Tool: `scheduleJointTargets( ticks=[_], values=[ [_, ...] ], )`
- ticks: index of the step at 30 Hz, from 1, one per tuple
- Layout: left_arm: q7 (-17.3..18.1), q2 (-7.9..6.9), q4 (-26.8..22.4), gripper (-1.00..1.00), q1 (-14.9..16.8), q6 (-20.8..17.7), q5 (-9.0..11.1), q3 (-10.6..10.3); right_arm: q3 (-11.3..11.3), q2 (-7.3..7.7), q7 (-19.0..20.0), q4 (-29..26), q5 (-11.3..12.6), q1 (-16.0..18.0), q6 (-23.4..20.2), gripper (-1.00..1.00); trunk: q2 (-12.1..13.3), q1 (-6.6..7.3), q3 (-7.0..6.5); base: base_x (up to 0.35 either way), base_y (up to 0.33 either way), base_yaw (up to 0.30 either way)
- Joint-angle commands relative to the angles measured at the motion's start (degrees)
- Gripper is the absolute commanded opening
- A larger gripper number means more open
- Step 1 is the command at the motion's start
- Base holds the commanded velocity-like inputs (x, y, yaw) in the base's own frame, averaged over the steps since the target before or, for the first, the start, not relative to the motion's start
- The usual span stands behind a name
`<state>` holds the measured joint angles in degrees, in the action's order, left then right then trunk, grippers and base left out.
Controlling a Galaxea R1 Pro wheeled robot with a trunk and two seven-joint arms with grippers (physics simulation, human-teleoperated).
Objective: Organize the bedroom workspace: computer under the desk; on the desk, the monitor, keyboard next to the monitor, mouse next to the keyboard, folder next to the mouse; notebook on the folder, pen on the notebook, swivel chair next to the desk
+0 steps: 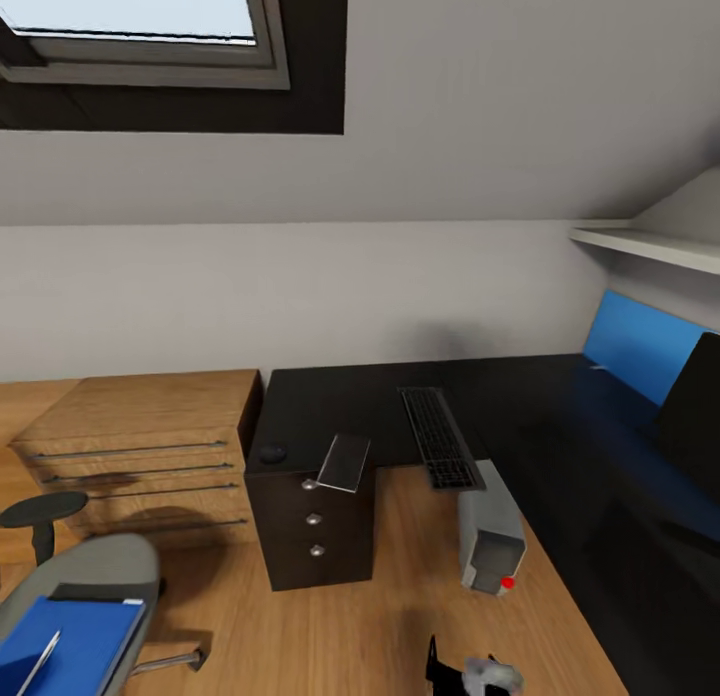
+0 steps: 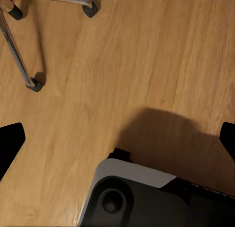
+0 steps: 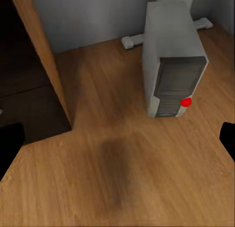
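Note:
The black L-shaped desk [image 1: 560, 406] fills the middle and right. The keyboard [image 1: 440, 438] lies on it with its near end over the edge. The dark notebook [image 1: 345, 462] tilts over the edge above the drawers [image 1: 312, 521], and the mouse [image 1: 273, 453] sits at that corner. The monitor [image 1: 695, 416] stands far right. The grey computer [image 1: 490, 536] [image 3: 171, 65] stands on the floor by the desk. On the swivel chair [image 1: 95, 576] lies the blue folder [image 1: 65, 641] with the pen [image 1: 40, 662] on it. My left gripper [image 2: 117, 139] and right gripper [image 3: 117, 139] are open over bare floor.
A light wooden cabinet [image 1: 140, 441] stands left of the drawers. A blue panel [image 1: 640, 344] leans at the wall behind the monitor, under a white shelf [image 1: 650, 244]. The chair's chrome legs and castors [image 2: 34, 84] are near my left gripper, and my own base [image 2: 137, 197] is below it.

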<state>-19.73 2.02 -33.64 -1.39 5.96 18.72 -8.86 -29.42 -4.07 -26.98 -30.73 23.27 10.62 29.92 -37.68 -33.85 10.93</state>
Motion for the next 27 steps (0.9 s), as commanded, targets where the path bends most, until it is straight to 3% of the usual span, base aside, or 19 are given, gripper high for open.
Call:
scheduleJointTargets(
  ticks=[1,4,6,7,9,10,11,12,13,15,16,19,21,24,25,27],
  values=[
    [-0.4,-0.18,-0.1,1.0,0.0,0.2,1.4,-0.4,1.2,0.35,-0.2,-1.3,2.6,1.1,-0.9,1.0,-0.1,-0.05,0.08,0.328,0.144,0.0],
    [-0.3,-0.72,-0.1,1.0,0.0,0.1,3.2,-0.4,6.5,1.77,4.0,-6.6,10.4,3.4,-7.7,1.0,-0.1,-0.05,0.08,0.327,0.092,0.0],
    [-0.3,-0.89,-0.1,1.0,0.0,0.2,3.5,-0.4,8.6,2.38,6.8,-8.9,13.7,3.8,-11.1,1.0,-0.1,-0.05,0.08,0.325,0.029,0.0],
    [-0.4,-1.01,-0.1,1.0,0.0,0.2,3.7,-0.4,10.9,3.13,9.8,-11.0,17.2,4.0,-15.1,1.0,-0.1,-0.05,0.08,0.275,-0.024,0.0],
    [-0.4,-1.09,-0.2,1.0,0.0,0.3,3.8,-0.4,13.5,4.03,12.7,-13.0,20.8,4.1,-19.7,1.0,-0.1,-0.05,0.08,0.207,-0.025,0.0],
    [-0.4,-1.14,-0.2,1.0,0.0,0.3,3.8,-0.4,16.1,5.07,15.6,-14.9,24.3,4.2,-24.5,1.0,-0.1,-0.05,0.08,0.118,-0.014,0.0],
    [-0.4,-1.15,-0.3,1.0,0.0,0.4,3.9,-0.4,17.5,5.64,17.0,-15.8,26.0,4.3,-26.9,1.0,-0.1,-0.05,0.08,0.094,-0.012,0.0],
    [-0.4,-1.19,-0.4,1.0,0.0,0.5,3.9,-0.4,21.8,7.59,21.6,-18.3,31.0,4.3,-34.7,1.0,-0.1,-0.05,0.08,0.048,-0.006,0.0],
    [-0.3,-1.2,-0.6,1.0,0.0,0.5,3.9,-0.4,24.5,8.85,24.6,-19.7,33.7,4.4,-39.2,1.0,-0.1,-0.05,0.08,0.031,-0.004,0.0],
    [-0.2,-1.18,-1.2,1.0,0.0,0.6,3.9,-0.4,27.1,9.95,27.3,-20.7,35.8,4.4,-42.8,1.0,-0.1,-0.05,0.08,0.022,-0.003,0.0],
    [-0.1,-1.05,-6.2,1.0,0.0,0.3,4.0,-0.3,34.5,12.46,33.8,-22.0,39.9,4.4,-49.7,1.0,-0.1,-0.05,0.08,0.005,-0.001,0.0],
    [0.0,-0.97,-9.4,1.0,0.0,0.0,4.0,-0.3,37.8,13.36,35.7,-22.3,41.3,4.4,-52.9,1.0,-0.1,-0.05,0.08,0.003,0.0,0.0],
    [-0.1,-1.0,-12.8,1.0,0.0,-3.8,4.1,-0.3,38.9,13.61,36.5,-22.3,41.7,4.4,-54.2,1.0,-0.1,-0.05,0.08,0.001,0.0,0.0],
    [-0.3,-1.03,-20.4,1.0,0.0,-13.2,4.6,0.1,39.6,13.78,37.0,-22.2,41.9,4.4,-55.1,1.0,-1.3,-0.71,0.62,0.0,0.0,0.0],
    [-0.4,-1.02,-24.6,1.0,0.0,-19.2,5.3,1.0,39.8,13.8,37.1,-22.2,42.0,4.4,-55.3,1.0,-1.7,-0.93,0.8,0.0,0.0,0.0],
    [-0.6,-0.95,-30.3,1.0,0.0,-27.2,7.0,2.4,39.9,13.81,37.2,-22.3,42.0,4.4,-55.4,1.0,-2.5,-1.37,1.16,0.0,0.0,0.0]
  ],
)
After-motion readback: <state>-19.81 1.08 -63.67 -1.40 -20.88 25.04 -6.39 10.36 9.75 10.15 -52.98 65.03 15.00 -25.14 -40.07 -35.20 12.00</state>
